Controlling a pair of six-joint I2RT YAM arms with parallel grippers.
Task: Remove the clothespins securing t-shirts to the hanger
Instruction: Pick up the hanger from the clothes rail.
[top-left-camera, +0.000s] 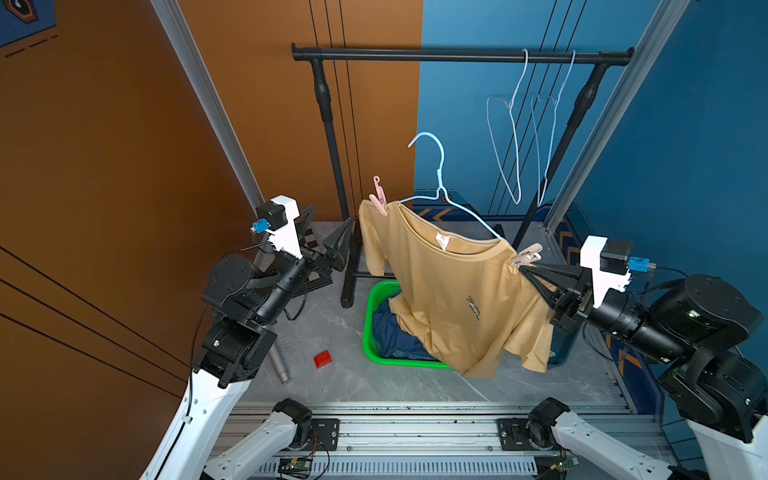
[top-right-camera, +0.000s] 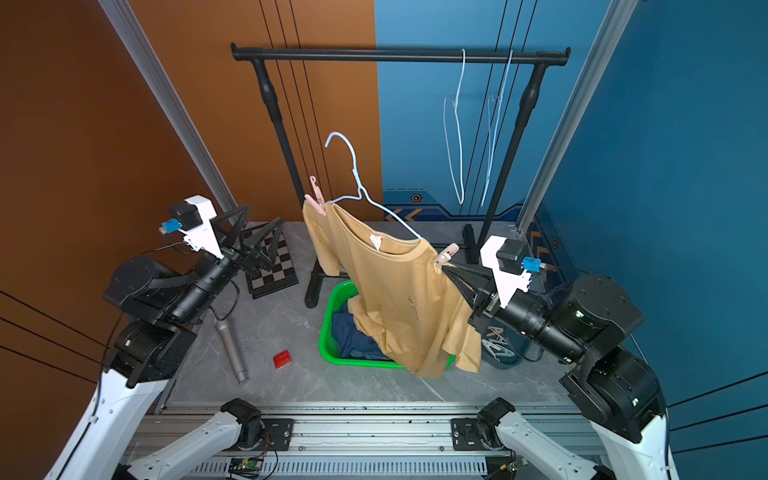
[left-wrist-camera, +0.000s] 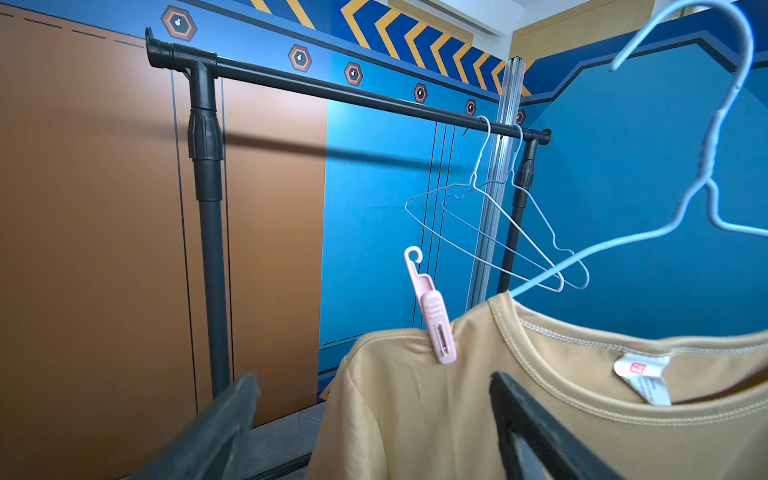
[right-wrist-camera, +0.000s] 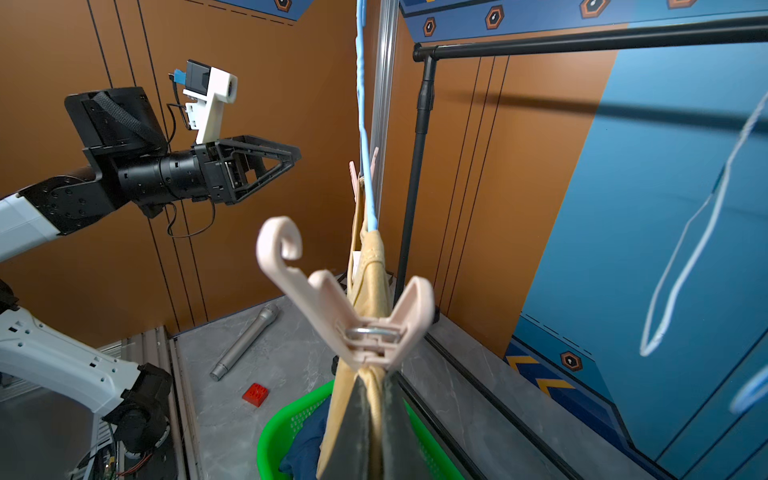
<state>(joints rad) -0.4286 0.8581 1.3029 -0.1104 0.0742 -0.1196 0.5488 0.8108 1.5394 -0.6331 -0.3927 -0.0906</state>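
A pale yellow t-shirt (top-left-camera: 449, 291) hangs on a light blue hanger (top-left-camera: 441, 183) that is off the rack. One pink clothespin (top-left-camera: 379, 199) (left-wrist-camera: 436, 324) clips its left shoulder and another pink clothespin (top-left-camera: 525, 254) (right-wrist-camera: 353, 307) clips its right shoulder. My right gripper (top-left-camera: 521, 270) (right-wrist-camera: 376, 386) is shut on the shirt's shoulder cloth just under that clip. My left gripper (top-left-camera: 332, 215) (left-wrist-camera: 372, 377) stands open, a short way from the left shoulder and below its clip. A dark navy t-shirt (top-left-camera: 395, 336) lies in the green basket (top-left-camera: 374, 299).
The black rack (top-left-camera: 457, 55) at the back carries two bare wire hangers (top-left-camera: 515, 145). On the floor lie a red brick (top-left-camera: 323, 358), a grey microphone (top-right-camera: 230, 349) and a chessboard (top-right-camera: 270, 266). A dark bin (top-right-camera: 505, 363) with loose clothespins sits under my right arm.
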